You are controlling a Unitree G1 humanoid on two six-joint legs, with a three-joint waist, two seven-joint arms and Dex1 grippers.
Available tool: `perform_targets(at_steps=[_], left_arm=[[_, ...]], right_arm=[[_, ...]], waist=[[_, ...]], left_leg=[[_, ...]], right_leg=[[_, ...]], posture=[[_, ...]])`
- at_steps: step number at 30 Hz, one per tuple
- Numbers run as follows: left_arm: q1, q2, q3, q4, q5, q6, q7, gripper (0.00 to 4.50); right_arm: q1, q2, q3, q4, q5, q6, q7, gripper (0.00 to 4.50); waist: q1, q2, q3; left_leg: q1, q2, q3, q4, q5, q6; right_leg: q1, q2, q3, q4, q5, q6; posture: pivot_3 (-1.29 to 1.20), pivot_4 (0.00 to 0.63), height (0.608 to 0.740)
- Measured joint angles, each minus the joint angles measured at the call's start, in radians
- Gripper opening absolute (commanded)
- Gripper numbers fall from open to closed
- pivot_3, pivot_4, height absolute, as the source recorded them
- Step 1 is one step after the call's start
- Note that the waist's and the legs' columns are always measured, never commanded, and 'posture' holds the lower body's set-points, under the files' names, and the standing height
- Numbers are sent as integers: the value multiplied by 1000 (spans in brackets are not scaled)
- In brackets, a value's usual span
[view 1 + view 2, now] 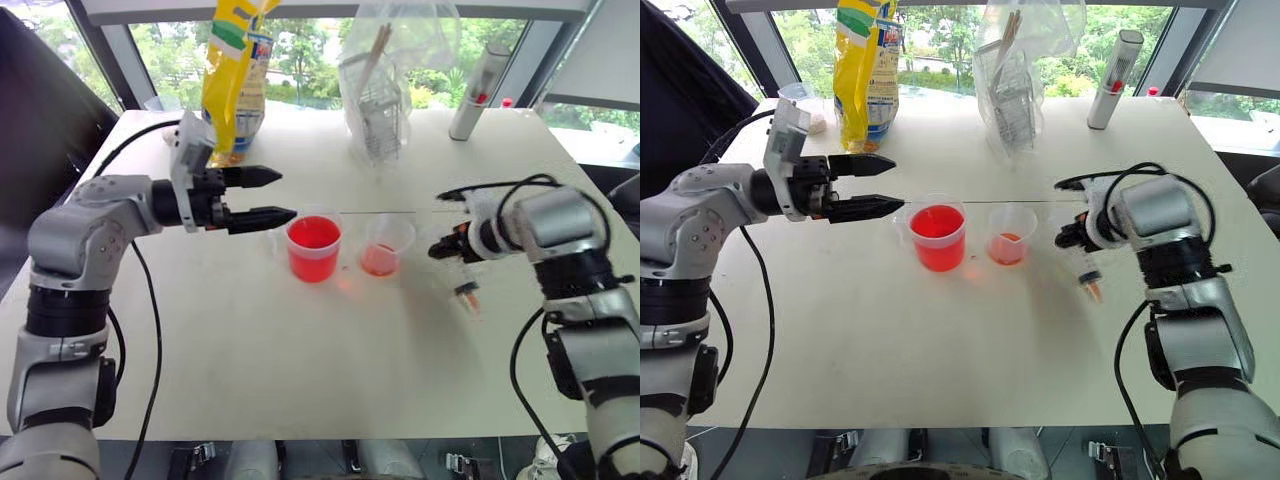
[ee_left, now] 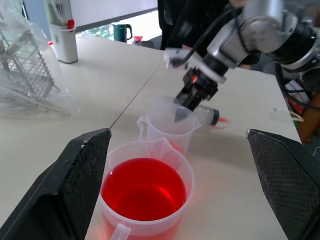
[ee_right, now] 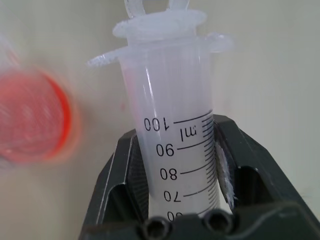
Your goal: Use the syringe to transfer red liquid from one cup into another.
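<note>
The right pincer is clamped on the syringe barrel, at 3 o'clock of the smaller cup. The syringe's long axis slants, orange tip down toward the table. The left pincer stands apart at 9 o'clock of the larger cup.

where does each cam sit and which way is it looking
Left and right eye views: on the head, looking forward and down over the table; both arms show.
Left wrist view: along the open left gripper, facing the wider cup, the smaller cup and the right gripper.
Right wrist view: its fingers clamp the syringe.
All share the red liquid.
</note>
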Motion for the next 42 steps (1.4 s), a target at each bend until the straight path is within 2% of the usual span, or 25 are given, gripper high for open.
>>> perform_targets(at_steps=[3,6,8,13,15,21,29,42], left_arm=[[-31,0,-3,27,0,0,-12,4500],[-93,-3,-4,78,0,0,-31,4500],[-130,-9,-6,106,3,-3,-42,4500],[-224,-25,-26,176,19,-10,-85,4500],[-252,-24,-30,198,24,-10,-102,4500],[-305,0,-31,226,36,-6,-142,4500],[-319,7,-32,230,59,-24,-149,4500],[-376,-92,-76,366,188,-169,-111,4500]], right_arm=[[-54,-26,-142,-175,16,-63,-28,1409],[-38,-30,-162,-353,39,-203,-22,1409],[-27,30,-164,-413,65,-284,-18,1409],[-19,295,-155,-483,184,-475,-26,1409],[-10,395,-141,-470,216,-559,-32,1409],[51,560,-76,-322,235,-795,-21,1409],[214,591,30,-122,156,-1079,27,1409],[271,592,79,-95,115,-1189,29,1409]], waist=[[-2,0,0],[-3,-1,-1],[-7,-1,0],[-13,-1,0],[-13,-1,0],[-13,-1,-1],[-14,-1,-1],[-23,-1,-1]], left_leg=[[2,1,-1,-2,0,0],[2,2,-1,-2,0,0],[2,2,-1,-2,0,0],[2,2,-1,-1,0,0],[1,2,-1,-1,0,0],[1,1,-1,0,1,-1],[1,1,-1,0,1,-1],[1,1,-1,0,1,-2]], right_leg=[[0,2,-1,0,0,0],[1,5,-1,0,0,-1],[1,5,0,1,0,0],[0,6,0,2,0,-1],[0,5,0,2,0,-1],[1,2,-1,1,0,0],[1,2,-1,2,0,0],[1,2,-1,2,0,0]], posture=[[0,150,739],[0,150,739],[0,150,739],[0,150,739],[0,150,739],[0,150,739],[0,150,739],[0,150,739]])
